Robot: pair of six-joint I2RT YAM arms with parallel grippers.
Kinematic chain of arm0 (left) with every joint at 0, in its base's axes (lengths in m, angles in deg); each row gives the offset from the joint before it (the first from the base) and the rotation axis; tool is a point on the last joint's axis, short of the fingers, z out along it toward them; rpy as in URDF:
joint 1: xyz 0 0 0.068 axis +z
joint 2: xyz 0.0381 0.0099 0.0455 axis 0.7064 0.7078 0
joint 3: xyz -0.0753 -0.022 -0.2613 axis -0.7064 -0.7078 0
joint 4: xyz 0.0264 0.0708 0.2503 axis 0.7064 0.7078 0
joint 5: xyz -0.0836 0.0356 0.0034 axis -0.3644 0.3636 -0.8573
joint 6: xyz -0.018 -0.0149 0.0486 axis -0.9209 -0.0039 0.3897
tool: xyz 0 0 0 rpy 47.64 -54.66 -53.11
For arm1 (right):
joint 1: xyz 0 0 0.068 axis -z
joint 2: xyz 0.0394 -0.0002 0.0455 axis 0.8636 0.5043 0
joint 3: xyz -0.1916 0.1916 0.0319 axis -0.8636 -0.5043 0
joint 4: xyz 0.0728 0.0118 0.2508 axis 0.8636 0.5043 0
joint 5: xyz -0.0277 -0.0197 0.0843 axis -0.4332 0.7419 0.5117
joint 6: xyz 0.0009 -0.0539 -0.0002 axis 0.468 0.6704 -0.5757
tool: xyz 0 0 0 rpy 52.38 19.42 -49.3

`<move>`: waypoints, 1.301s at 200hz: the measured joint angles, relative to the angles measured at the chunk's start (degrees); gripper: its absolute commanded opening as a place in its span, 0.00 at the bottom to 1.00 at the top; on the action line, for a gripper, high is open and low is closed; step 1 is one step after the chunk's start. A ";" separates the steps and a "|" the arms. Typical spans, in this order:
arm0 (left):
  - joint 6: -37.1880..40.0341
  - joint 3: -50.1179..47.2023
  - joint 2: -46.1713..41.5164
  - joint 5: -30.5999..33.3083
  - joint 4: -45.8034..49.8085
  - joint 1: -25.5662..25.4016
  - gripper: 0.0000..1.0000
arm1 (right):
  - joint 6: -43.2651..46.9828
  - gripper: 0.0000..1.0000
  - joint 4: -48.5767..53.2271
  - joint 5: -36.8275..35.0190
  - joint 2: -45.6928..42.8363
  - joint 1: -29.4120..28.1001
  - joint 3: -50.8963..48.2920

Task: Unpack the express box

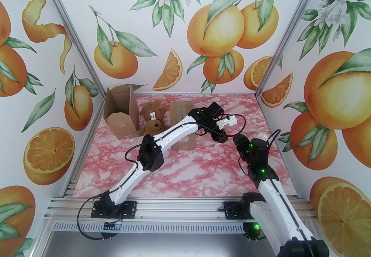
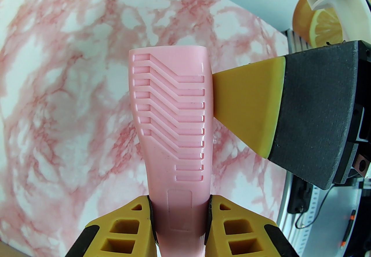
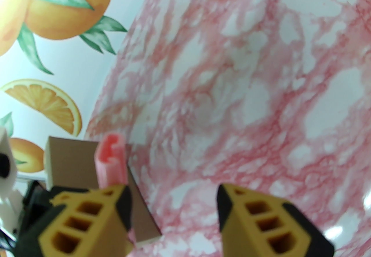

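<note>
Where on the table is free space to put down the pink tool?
Widest bare patch: the near half of the table, in front of the closed box. The far right corner is bare too. Crowded: the far left, with open box and teddy bear, and mid-right, where the left gripper holds the pink tool.

No legible text, label, brand or number on any surface; the faint mark on the open cardboard box (image 1: 120, 126) is indecipherable.

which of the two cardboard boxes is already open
The left box, left of the teddy bear: its flaps stand up and the inside shows. The right box, past the bear, has its flaps shut.
</note>
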 measured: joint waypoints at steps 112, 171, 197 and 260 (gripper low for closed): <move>0.33 -0.13 -0.76 -1.27 1.51 -1.51 0.27 | -1.20 0.63 1.73 -1.88 -4.83 -0.22 -0.04; 3.28 -12.85 -4.24 2.97 -0.70 -1.84 0.56 | -0.13 0.69 14.43 -10.56 -6.91 -0.22 2.23; 3.30 -17.92 -4.85 3.43 -3.02 -2.62 0.63 | 1.40 0.74 21.66 -13.33 -7.10 1.51 5.88; 2.89 -23.32 -6.14 5.05 -12.15 -7.26 0.73 | 2.89 0.81 34.27 -14.67 -2.51 4.87 8.17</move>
